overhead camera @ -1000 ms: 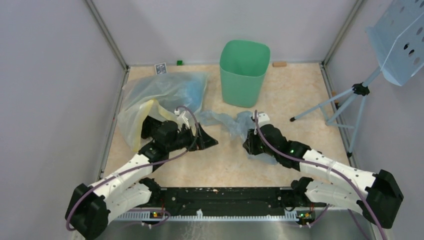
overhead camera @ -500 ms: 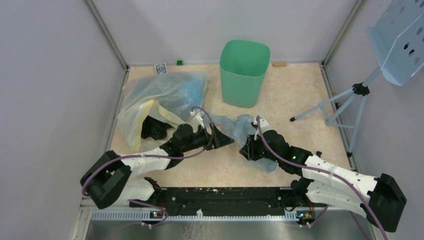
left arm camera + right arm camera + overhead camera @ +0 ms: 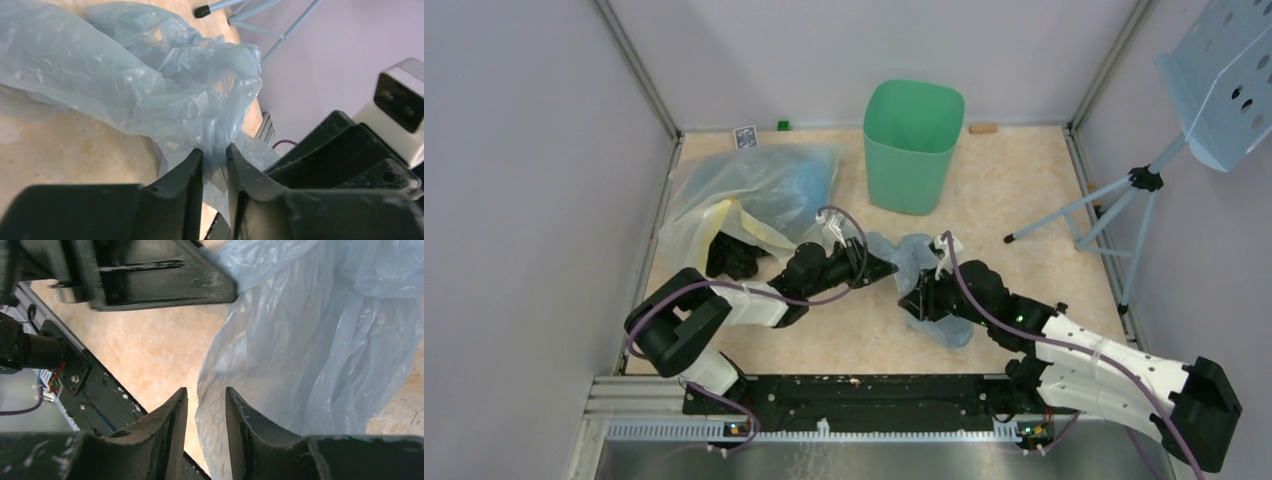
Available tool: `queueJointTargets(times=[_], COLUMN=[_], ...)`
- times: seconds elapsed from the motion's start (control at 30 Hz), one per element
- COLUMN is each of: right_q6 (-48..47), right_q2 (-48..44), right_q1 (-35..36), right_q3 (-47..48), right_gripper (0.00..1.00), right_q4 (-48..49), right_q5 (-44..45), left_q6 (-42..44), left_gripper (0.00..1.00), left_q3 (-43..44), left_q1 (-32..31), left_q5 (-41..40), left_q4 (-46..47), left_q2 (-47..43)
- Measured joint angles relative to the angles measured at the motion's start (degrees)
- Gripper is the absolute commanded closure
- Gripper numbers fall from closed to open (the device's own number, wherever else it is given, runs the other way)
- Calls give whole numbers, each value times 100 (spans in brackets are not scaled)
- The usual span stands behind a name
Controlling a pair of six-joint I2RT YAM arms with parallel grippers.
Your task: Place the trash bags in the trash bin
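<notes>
Fingers of my left gripper [image 3: 214, 152] pinch the crinkly translucent light-blue plastic bag [image 3: 917, 252], near the mint-green plastic bin [image 3: 909, 185]; I judge binning entirely outstanding.

Bare beige tabletop [image 3: 1004, 180] lies open between the crumpled light-blue plastic trash bag [image 3: 916, 252] and the mint-green plastic trash bin [image 3: 911, 150], its mouth open upward. The left side's crowded by a big clear yellow-tinted bag [image 3: 734, 195]; pale-blue tripod legs [image 3: 1074, 209] sprawl right, near the wall.
</notes>
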Motion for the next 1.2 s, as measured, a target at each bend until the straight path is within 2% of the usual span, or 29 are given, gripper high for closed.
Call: queueJointTargets(times=[0.03, 0.07, 0.17, 0.3, 0.37, 0.47, 0.63, 0.83, 0.9, 1.03, 1.2], right_q6=[0, 0, 2, 85, 146, 155, -20, -205, -205, -157, 20], right_q2=[-81, -170, -485, -765, -769, -505, 498, 1191, 1342, 1410, 1233], right_q1=[0, 0, 0, -2, -57, -321, -846, -929, -1016, -1123, -1598], right_q3=[0, 0, 15, 275, 522, 857, 1198, 1220, 1272, 1283, 1185], right_gripper=[63, 62, 57, 42, 39, 38, 38, 47, 61, 100, 100], right_q4=[-15, -52, -306, -975, -1290, -1598, -1716, -1777, -1814, -1847, -1840], right_q5=[4, 39, 319, 1086, 1502, 1725, 1421, 1097, 1014, 970, 874], left_q6=[-7, -20, 59, 232, 391, 673, 1069, 1252, 1259, 1268, 1231], left_gripper=[97, 100, 100, 100, 100, 100, 100, 100, 100, 100, 100], left_q3=[2, 2, -7, -190, -337, -472, -474, -476, -490, -557, -800], left_q1=[28, 55, 216, 391, 415, 415, 415, 472, 531, 706, 1141], left_q5=[-46, -83, -103, 13, 153, 426, 791, 973, 999, 1075, 1165], left_q4=[81, 118, 236, 356, 372, 334, 168, 87, 81, 55, -98], left_q2=[48, 85, 227, 293, 295, 295, 245, 168, 133, 28, -286])
